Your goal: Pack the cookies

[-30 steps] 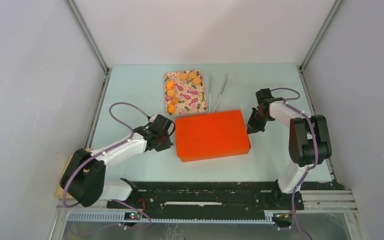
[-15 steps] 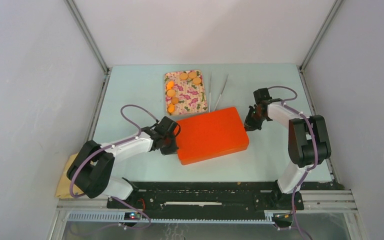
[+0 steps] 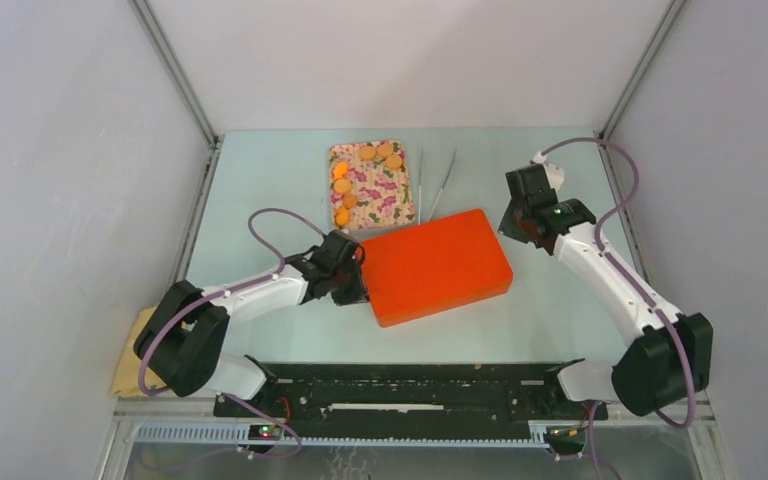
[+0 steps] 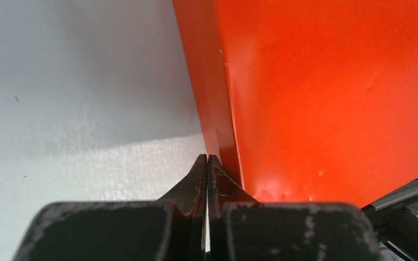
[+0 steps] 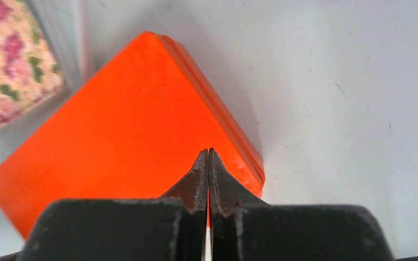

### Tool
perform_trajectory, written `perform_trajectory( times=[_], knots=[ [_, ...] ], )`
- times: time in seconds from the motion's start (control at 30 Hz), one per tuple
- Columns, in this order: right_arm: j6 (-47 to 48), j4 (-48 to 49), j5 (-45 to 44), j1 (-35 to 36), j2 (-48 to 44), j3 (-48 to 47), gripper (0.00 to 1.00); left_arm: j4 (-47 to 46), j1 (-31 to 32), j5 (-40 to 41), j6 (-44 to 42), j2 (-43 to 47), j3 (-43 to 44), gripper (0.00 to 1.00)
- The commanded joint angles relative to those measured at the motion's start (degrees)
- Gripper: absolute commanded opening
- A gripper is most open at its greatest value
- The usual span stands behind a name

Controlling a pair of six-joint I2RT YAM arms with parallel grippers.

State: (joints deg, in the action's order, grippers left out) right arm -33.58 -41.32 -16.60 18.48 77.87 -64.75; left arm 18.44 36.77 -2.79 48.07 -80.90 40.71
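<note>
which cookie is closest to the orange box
The cookie at the near end of the tray's left-hand column; the others lie farther from the box.

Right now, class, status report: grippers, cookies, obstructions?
Left gripper shut, at orange box's left edge. Right gripper shut, by its right corner. Cookies on floral tray. Box closed.

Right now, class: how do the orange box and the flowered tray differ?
The orange box is plain and larger; the flowered tray is patterned. The box lies skewed, the tray square to the table. Cookies lie on the tray, none on the box. Both are rounded rectangles.
</note>
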Motion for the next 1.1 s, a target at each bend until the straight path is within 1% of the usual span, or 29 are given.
perform_trajectory(
  times=[0.0, 0.17, 0.4, 0.53, 0.67, 0.8, 0.93, 1.07],
  knots=[
    [0.78, -3.97, -5.98, 2.81, -1.80, -3.74, 0.00, -3.49, 0.53, -1.84, 0.27, 0.19, 3.85, 0.00],
    [0.62, -5.10, -2.77, 3.37, 2.30, -2.04, 0.00, -3.75, 0.52, -2.44, -0.12, -0.39, 4.25, 0.00],
    [-0.96, -3.76, 2.72, 3.08, 6.74, 5.30, 0.00, -3.85, 0.54, -2.79, -1.15, -1.24, 4.94, 0.00],
    [-1.29, -3.52, 3.09, 3.15, 6.47, 5.84, 0.00, -3.86, 0.58, -3.07, -1.70, -1.83, 5.55, 0.00],
    [-1.77, -3.42, 1.87, 2.40, 4.44, 4.11, 0.00, -3.89, 0.57, -3.47, -1.89, -2.15, 5.87, 0.00],
    [-2.25, -3.23, -0.27, -0.44, 2.01, 1.77, 0.00, -3.83, 0.53, -3.20, -2.23, -1.57, 5.85, 0.00],
    [-0.34, -2.68, -1.35, -5.82, 0.80, -1.20, 0.00, -1.98, 0.58, -2.07, -2.92, -1.23, 6.65, 0.00],
    [1.95, -1.58, -0.15, -10.56, 2.48, -3.38, 0.00, 4.03, 0.26, 5.57, -3.61, -0.46, 8.47, 0.00]
  ],
)
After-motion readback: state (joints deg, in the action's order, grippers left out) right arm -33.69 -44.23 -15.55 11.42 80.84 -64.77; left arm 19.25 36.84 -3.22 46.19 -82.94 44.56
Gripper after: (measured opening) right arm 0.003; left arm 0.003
